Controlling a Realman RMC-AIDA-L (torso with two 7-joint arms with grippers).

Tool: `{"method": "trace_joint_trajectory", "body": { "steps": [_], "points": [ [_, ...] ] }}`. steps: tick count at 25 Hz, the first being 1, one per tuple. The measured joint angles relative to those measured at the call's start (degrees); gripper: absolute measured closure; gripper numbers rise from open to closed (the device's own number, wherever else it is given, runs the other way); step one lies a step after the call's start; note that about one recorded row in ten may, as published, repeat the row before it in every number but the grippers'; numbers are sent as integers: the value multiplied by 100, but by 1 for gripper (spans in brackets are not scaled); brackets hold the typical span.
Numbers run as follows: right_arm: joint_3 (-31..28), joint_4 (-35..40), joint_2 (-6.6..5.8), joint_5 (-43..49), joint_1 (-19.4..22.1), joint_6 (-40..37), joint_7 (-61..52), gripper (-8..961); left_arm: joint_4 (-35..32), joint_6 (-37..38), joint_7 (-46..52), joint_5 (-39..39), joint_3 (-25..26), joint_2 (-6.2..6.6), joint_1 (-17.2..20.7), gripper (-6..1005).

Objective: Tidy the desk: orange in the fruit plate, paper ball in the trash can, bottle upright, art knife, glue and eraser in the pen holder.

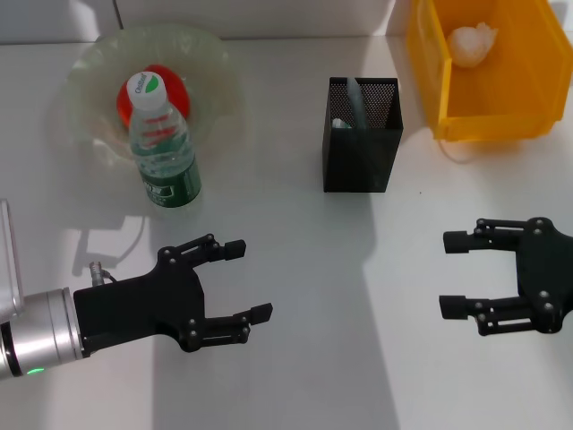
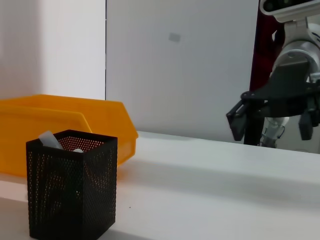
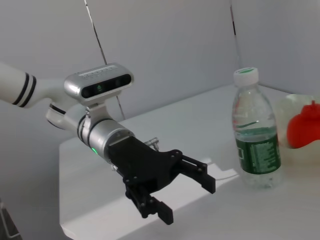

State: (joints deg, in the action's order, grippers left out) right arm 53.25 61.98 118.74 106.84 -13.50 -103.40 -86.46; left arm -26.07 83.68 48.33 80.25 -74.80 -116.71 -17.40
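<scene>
Head view shows the white desk (image 1: 295, 269) with both grippers hovering low in the frame, each spread wide and grasping nothing: the left gripper (image 1: 248, 279) at lower left, the right gripper (image 1: 453, 273) at lower right, well apart from each other. In the upper left of the frame the bottle (image 1: 162, 148) stands upright, just in front of the fruit plate (image 1: 89, 67), and the orange (image 1: 170, 85) lies inside that plate behind the bottle's cap. Near the upper middle stands the pen holder (image 1: 362, 152), with pale items poking out of its top that cannot be told apart. At the upper right sits the trash can (image 1: 501, 85), and the paper ball (image 1: 472, 43) rests inside it. From the right wrist view, the bottle stands on the desk beside the plate.
</scene>
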Motion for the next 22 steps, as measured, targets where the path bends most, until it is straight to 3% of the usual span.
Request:
{"method": "trace_joint_trajectory", "body": {
  "steps": [9,22],
  "points": [
    [-472,-1099,-6,10,134,-319,998,147,-15,18,158,0,28,41,2,138],
    [-483,-1292,-8,30,76,-153,1105,147,-36,33,300,0,27,33,-45,138]
  ]
}}
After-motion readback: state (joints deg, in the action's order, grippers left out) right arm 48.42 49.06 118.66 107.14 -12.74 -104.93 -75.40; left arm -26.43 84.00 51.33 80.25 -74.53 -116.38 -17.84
